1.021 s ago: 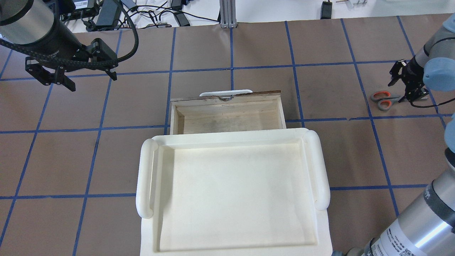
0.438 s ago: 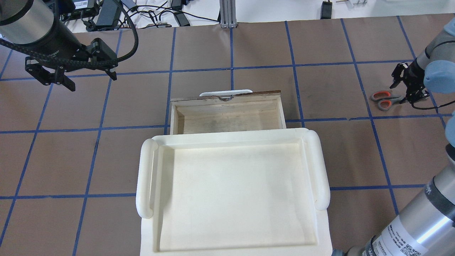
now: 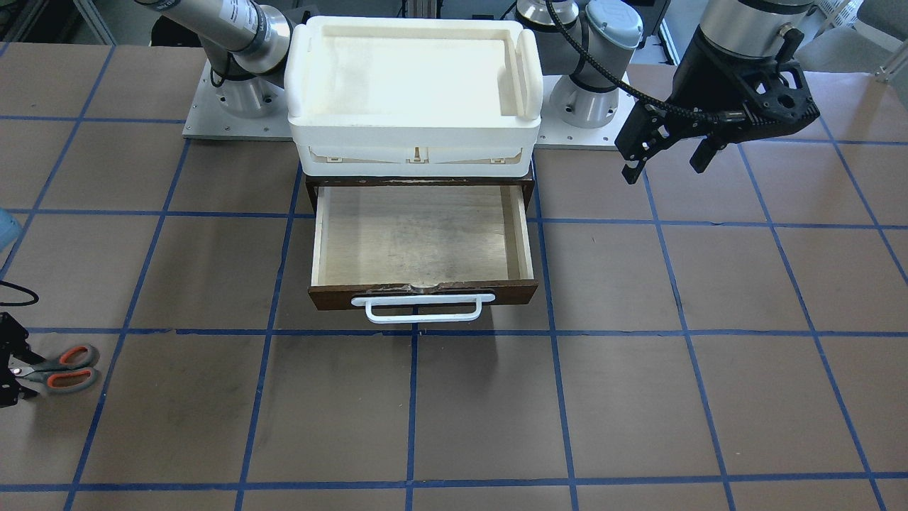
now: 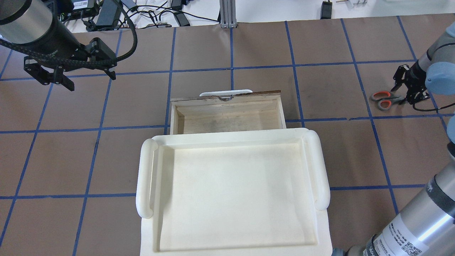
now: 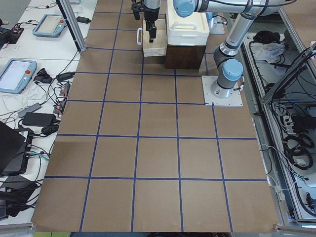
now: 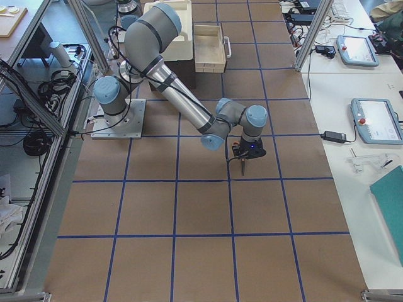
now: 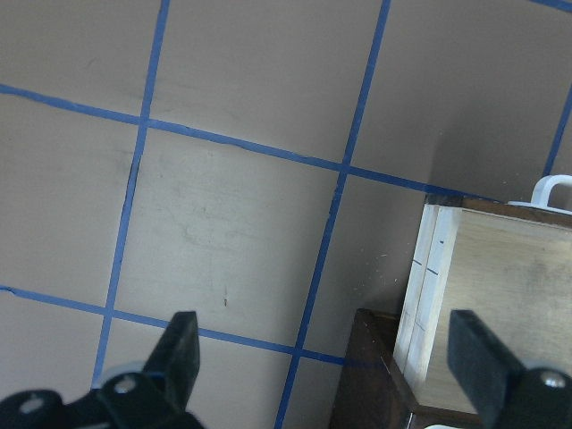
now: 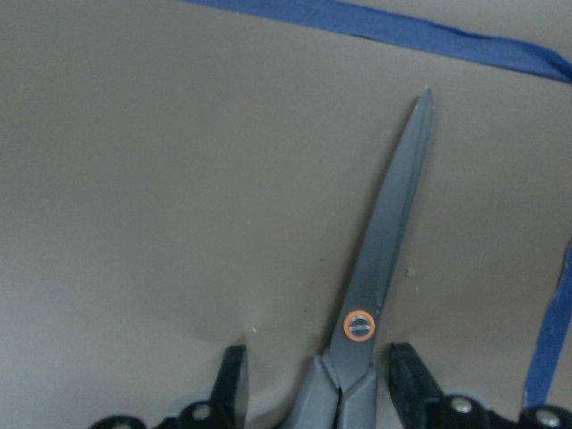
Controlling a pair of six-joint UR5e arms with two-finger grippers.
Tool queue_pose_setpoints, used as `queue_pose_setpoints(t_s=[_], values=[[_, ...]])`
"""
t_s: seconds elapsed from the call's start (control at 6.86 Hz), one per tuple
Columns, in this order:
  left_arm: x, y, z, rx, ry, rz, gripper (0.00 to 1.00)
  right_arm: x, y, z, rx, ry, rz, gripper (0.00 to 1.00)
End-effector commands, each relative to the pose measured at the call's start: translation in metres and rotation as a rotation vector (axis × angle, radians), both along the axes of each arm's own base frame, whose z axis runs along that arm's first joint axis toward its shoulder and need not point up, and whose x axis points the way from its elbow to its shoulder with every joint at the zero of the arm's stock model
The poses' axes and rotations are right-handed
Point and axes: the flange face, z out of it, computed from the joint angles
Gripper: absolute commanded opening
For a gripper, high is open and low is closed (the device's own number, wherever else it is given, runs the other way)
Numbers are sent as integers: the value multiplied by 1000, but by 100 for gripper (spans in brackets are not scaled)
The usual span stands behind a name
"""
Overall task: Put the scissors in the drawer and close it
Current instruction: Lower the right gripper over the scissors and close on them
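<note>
The scissors [image 4: 383, 100] lie flat on the brown table at the far right, orange-lined loops pointing toward the drawer. They also show in the front view [image 3: 62, 369]. My right gripper [image 4: 399, 96] is open and low over them. In the right wrist view the fingers [image 8: 231, 386] stand either side of the scissors [image 8: 375, 268] near the pivot, not touching. The drawer [image 4: 245, 94] is pulled open and empty, its plywood floor [image 3: 418, 238] bare. My left gripper [image 4: 89, 80] is open and empty, above the table left of the drawer [image 7: 500, 295].
A white foam-like tray [image 4: 145, 177] sits on the cabinet above the drawer and also shows in the front view [image 3: 521, 71]. Blue tape lines grid the table. Cables and power bricks [image 4: 106, 14] lie beyond the far edge.
My right gripper has come down closer over the scissors' blades. The scissors have not moved. The left arm has shifted only slightly.
</note>
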Motion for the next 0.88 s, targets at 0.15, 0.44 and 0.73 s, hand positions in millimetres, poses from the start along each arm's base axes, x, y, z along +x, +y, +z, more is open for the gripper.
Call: queue_pose_setpoints(t_s=[0.15,0.44,0.73], values=[[1,0,0,-1,0,2,100,1,1,0,5,-13,12,38],[1,0,0,-1,0,2,100,1,0,1,5,-13,13,30],[0,0,0,0,0,-1,100,1,1,5,5,-9,13,25]])
